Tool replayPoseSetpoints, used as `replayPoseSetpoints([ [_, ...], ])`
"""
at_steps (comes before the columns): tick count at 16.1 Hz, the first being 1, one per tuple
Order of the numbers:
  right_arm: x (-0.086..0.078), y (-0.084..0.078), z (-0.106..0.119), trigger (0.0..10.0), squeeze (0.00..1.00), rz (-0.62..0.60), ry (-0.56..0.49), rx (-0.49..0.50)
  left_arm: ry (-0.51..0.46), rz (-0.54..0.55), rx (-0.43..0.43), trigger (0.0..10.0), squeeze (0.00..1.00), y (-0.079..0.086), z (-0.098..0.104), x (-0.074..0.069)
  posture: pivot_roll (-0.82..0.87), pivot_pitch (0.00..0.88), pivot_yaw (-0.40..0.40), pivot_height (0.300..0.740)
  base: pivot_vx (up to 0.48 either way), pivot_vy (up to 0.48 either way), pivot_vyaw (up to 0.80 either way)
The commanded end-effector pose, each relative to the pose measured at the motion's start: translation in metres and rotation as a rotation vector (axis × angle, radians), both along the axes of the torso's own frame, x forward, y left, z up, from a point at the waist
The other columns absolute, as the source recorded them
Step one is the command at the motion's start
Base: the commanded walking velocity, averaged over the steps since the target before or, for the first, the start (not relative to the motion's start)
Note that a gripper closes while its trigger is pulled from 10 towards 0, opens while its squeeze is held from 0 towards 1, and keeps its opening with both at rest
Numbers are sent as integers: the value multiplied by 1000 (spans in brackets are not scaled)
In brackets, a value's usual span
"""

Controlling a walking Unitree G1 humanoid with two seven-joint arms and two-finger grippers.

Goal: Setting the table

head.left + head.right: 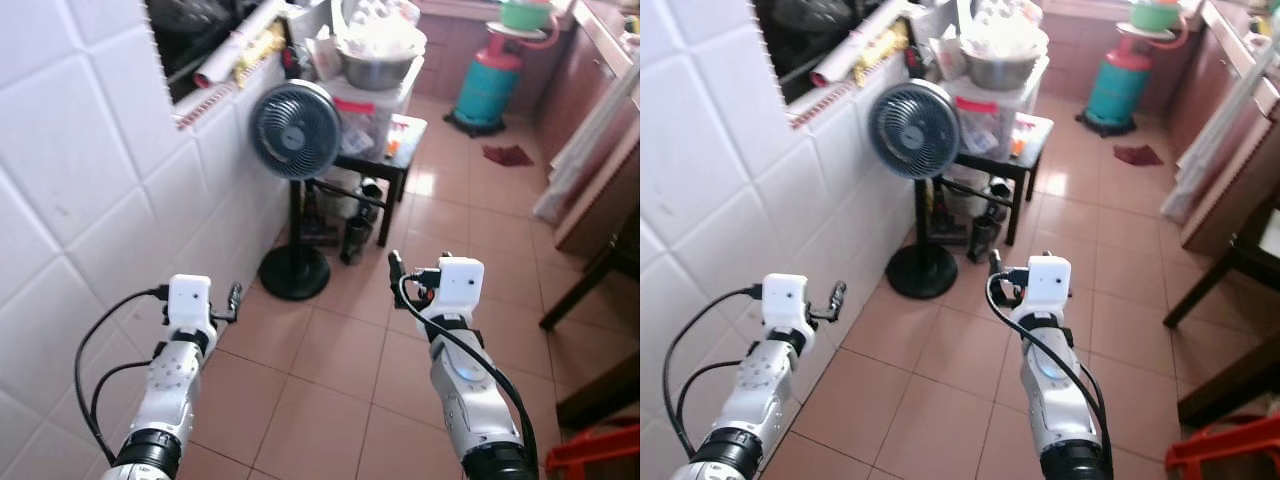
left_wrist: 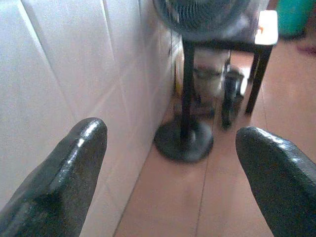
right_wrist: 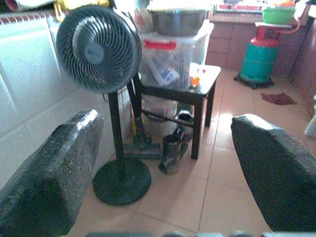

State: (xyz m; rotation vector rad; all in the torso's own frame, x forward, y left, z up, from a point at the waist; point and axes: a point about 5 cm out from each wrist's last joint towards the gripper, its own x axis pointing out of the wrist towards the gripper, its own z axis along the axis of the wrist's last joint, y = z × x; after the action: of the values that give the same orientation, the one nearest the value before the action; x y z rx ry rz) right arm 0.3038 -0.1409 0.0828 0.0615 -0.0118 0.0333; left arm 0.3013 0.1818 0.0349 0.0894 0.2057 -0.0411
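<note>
Both arms are raised in front of me over a tiled floor. My left gripper [image 1: 235,297] is close to the white tiled wall [image 1: 90,200]; in the left wrist view its fingers [image 2: 74,163] stand wide apart, open and empty. My right gripper [image 1: 396,268] hovers over the floor at mid-room, and the right wrist view shows it [image 3: 165,118] open with nothing between the fingers. Both point toward a standing fan [image 1: 295,130]. A metal bowl [image 1: 378,65] rests on a clear plastic box [image 1: 365,115] beyond the fan.
The box stands on a small black table [image 1: 400,165] with clutter beneath. A teal gas cylinder [image 1: 490,85] stands at the back. Wooden cabinets [image 1: 600,190] and dark furniture legs [image 1: 585,285] line the right side. A red cloth [image 1: 508,155] lies on the floor.
</note>
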Motion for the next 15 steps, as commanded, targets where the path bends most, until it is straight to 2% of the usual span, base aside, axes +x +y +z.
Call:
replayPoseSetpoints([
  [1,-1,-6,-7,10000,0,-19,30,1,79,-21,15,10000,0,-4,-11,-3,113,34,-26,740,0,0,0],
  [3,-1,-10,-21,10000,0,-14,97,-12,199,-61,33,10000,0,-3,-31,-13,124,28,-31,740,0,0,0],
  [5,-3,-14,-36,10000,0,17,149,-79,320,-71,62,10000,0,2,-50,-27,133,24,-35,740,0,0,0],
  [7,-7,-21,-57,10000,0,32,250,-90,431,-96,78,10000,0,4,-64,-39,142,19,-36,740,0,0,0],
  [9,-16,-33,-79,10000,0,0,393,-54,503,-107,118,10000,0,6,-73,-48,147,14,-35,740,0,0,0],
  [10,-19,-35,-85,10000,0,-8,431,-39,517,-103,129,10000,0,7,-75,-49,148,12,-35,740,0,0,0],
  [13,-46,-44,-118,10000,0,-67,650,-4,603,-80,91,10000,0,14,-82,-59,149,4,-46,740,0,0,0],
  [15,-54,-47,-125,10000,0,-98,705,6,627,-88,123,10000,0,21,-83,-61,144,1,-53,740,0,0,0],
])
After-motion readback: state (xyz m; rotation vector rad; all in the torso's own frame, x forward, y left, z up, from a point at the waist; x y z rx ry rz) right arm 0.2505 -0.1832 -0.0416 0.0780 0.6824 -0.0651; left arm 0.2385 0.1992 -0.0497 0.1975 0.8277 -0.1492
